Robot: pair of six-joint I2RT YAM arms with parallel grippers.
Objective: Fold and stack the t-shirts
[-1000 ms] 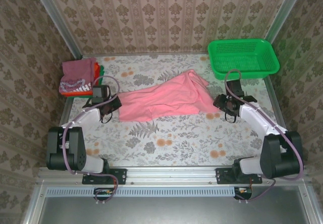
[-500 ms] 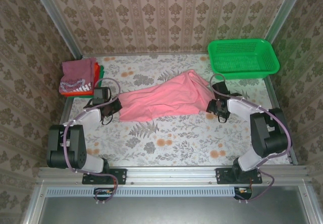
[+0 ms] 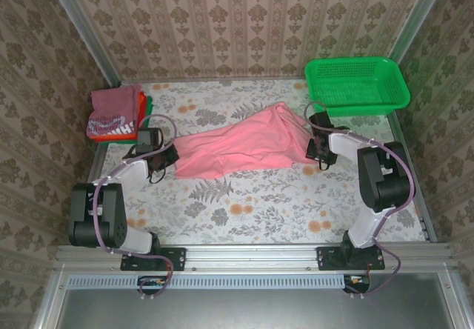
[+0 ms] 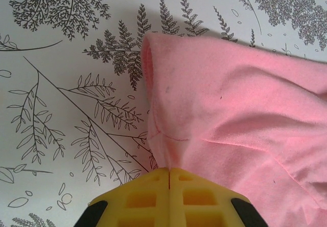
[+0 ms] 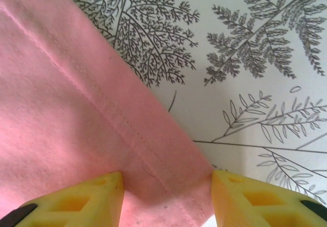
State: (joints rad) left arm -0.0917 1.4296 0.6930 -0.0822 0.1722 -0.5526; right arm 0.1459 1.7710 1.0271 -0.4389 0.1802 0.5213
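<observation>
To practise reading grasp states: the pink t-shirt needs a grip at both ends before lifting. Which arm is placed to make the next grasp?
Right, most likely. The right gripper stands open astride the hem of the pink t-shirt, ready to close; the left gripper is shut on the other end.

This is a robot test cell dressed up as a home. Patterned wallpaper (image 3: 244, 25) covers flat panels held between bare aluminium posts (image 3: 84, 29) at the upper corners of the top view. The desk (image 3: 252, 203) wears a cloth printed with ferns and flowers, seen close up in both wrist views. A left arm (image 3: 96, 214) and a right arm (image 3: 381, 177) are bolted to a metal rail (image 3: 252, 257) along the bottom, with cables trailing. The props are laundry: a pink t-shirt (image 3: 237, 147) mid-frame, folded t-shirts (image 3: 115, 113) upper left and a green basket (image 3: 357, 84) upper right.
</observation>
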